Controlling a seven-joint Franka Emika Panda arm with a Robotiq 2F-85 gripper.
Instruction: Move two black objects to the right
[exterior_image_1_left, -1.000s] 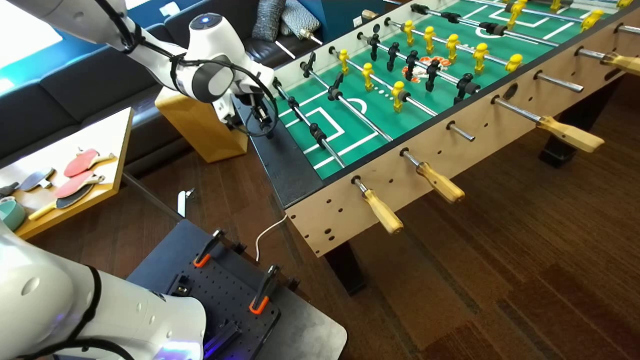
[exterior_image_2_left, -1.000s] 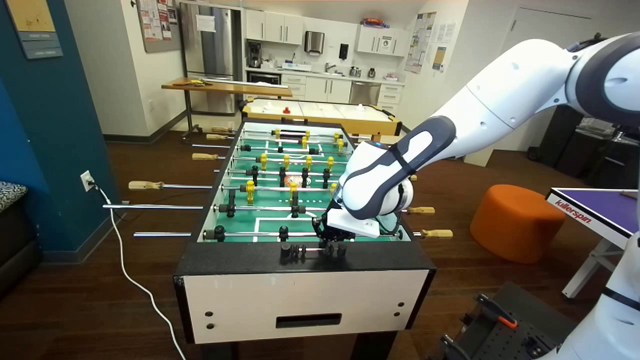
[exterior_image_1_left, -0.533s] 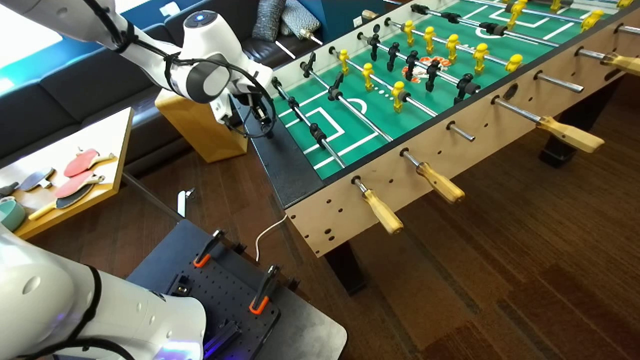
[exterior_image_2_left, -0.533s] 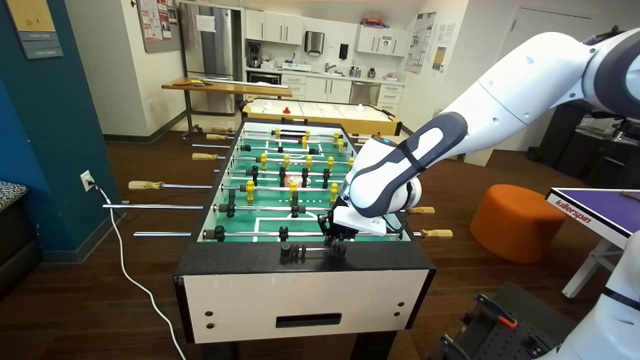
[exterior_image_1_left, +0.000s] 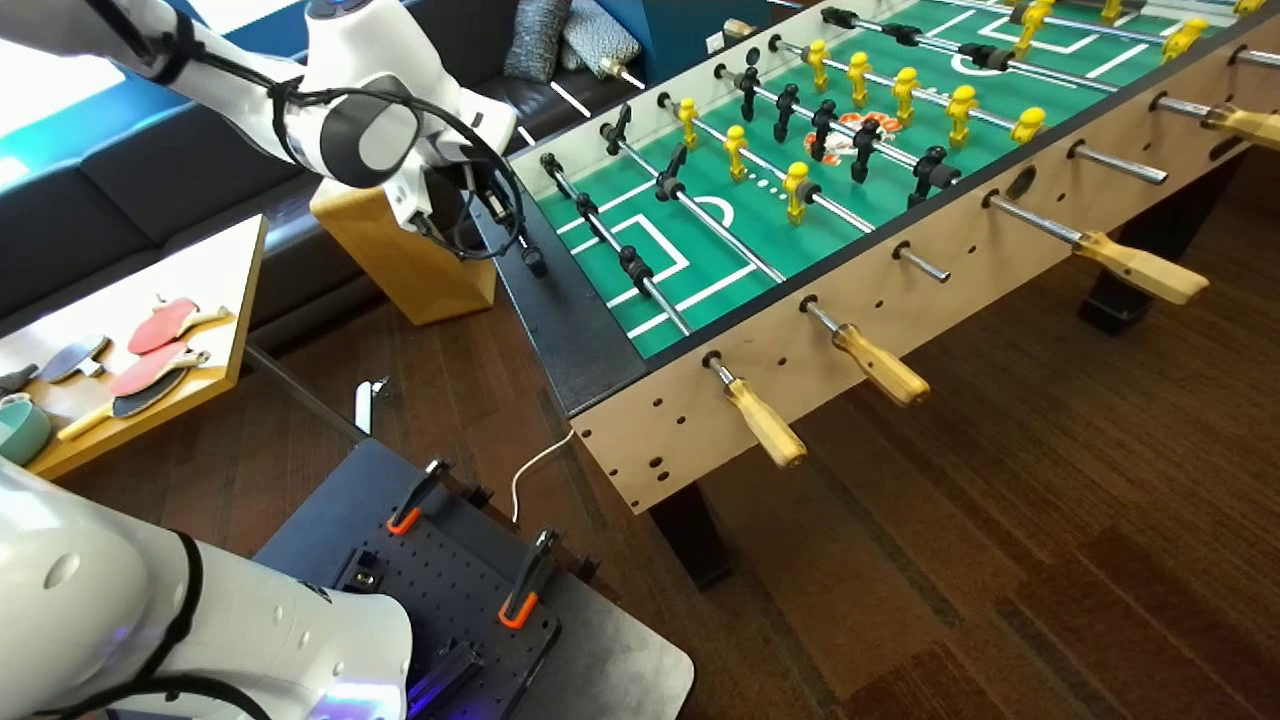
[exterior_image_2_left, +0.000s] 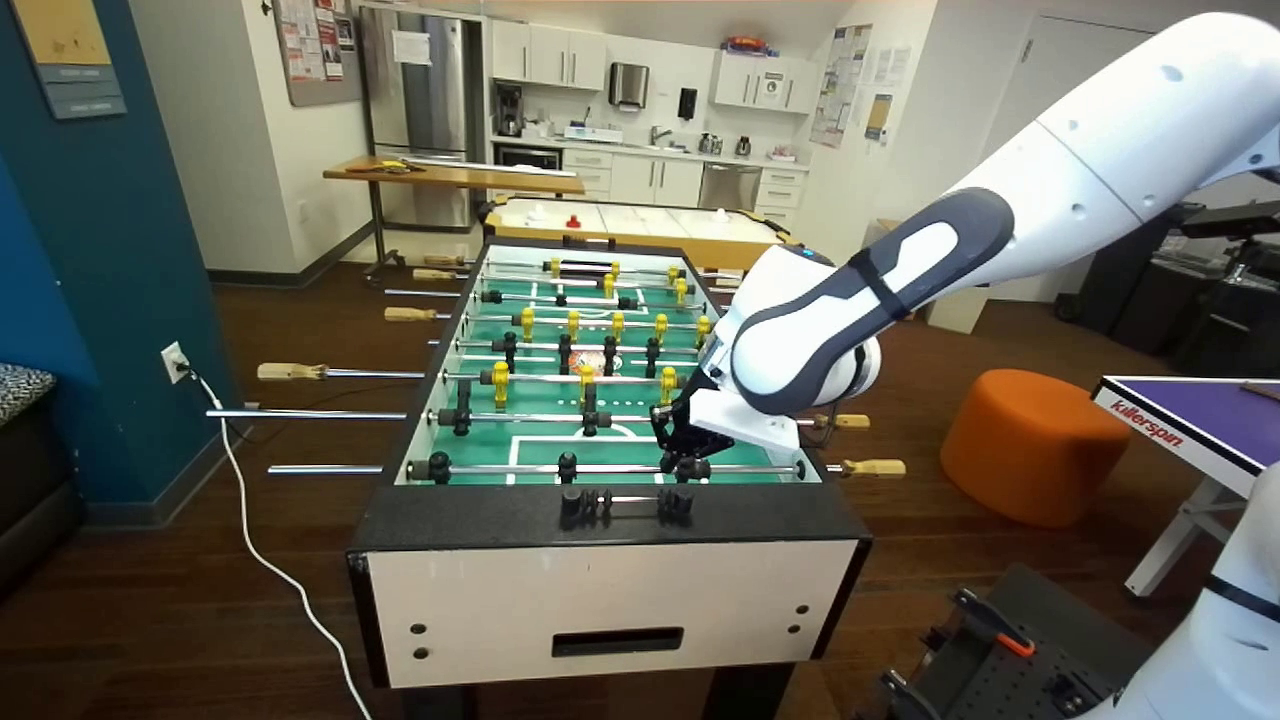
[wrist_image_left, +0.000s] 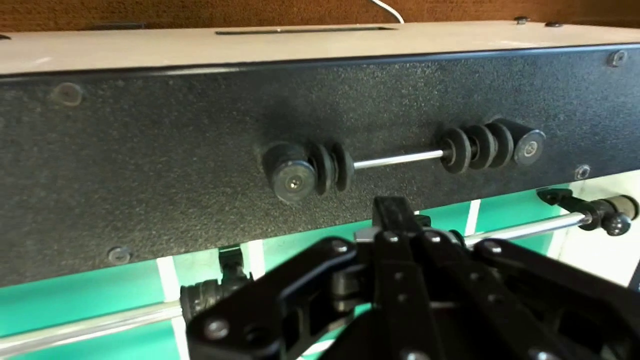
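A short metal rod (wrist_image_left: 397, 159) carries black discs between two black end posts on the black table end. In the wrist view two discs (wrist_image_left: 343, 167) sit against the left post (wrist_image_left: 292, 175). Three discs (wrist_image_left: 481, 146) sit by the right post (wrist_image_left: 527, 145). In an exterior view the pair (exterior_image_2_left: 664, 503) is at the rod's right end and the other discs (exterior_image_2_left: 605, 502) at its left end. My gripper (wrist_image_left: 392, 210) has its fingertips together with nothing seen between them, apart from the rod. In an exterior view the gripper (exterior_image_2_left: 668, 463) is above and behind the rod.
The foosball table's green field (wrist_image_left: 90, 287) and a player rod (wrist_image_left: 530, 227) lie under the gripper. Wooden handles (exterior_image_1_left: 765, 425) stick out of the table's side. An orange stool (exterior_image_2_left: 1035, 445) stands beside the table. Clamps (exterior_image_1_left: 525, 580) hold a plate at the arm's base.
My gripper has lifted off the rod's disc end and drawn back over the field, rightward in an exterior view. The discs at that end now show uncovered.
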